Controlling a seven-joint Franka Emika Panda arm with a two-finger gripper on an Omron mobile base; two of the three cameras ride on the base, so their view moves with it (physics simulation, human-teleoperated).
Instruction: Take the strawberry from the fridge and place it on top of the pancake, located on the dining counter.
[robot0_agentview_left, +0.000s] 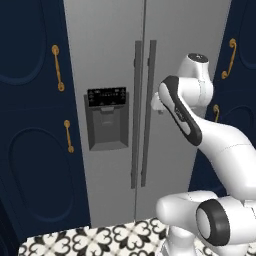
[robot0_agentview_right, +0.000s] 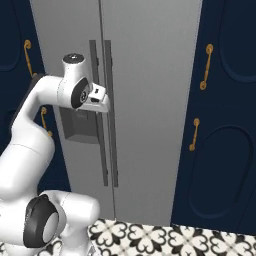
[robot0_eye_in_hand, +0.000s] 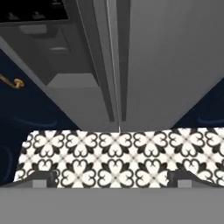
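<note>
Left base view: fridge (robot0_agentview_left: 120, 65) shut, both doors closed, arm up with the hand just in front of the right door beside the handles (robot0_agentview_left: 143, 115); dispenser (robot0_agentview_left: 107, 119) sits on the left door. Right base view: same, hand near the handles at dispenser height, navy cabinets (robot0_agentview_right: 225, 125) flanking the fridge. Hand view: gripper (robot0_eye_in_hand: 112, 178) wide open and empty, fingertips (robot0_eye_in_hand: 43, 178) spread over patterned floor (robot0_eye_in_hand: 113, 157) at the fridge foot; strawberry can't be seen behind the closed doors.
</note>
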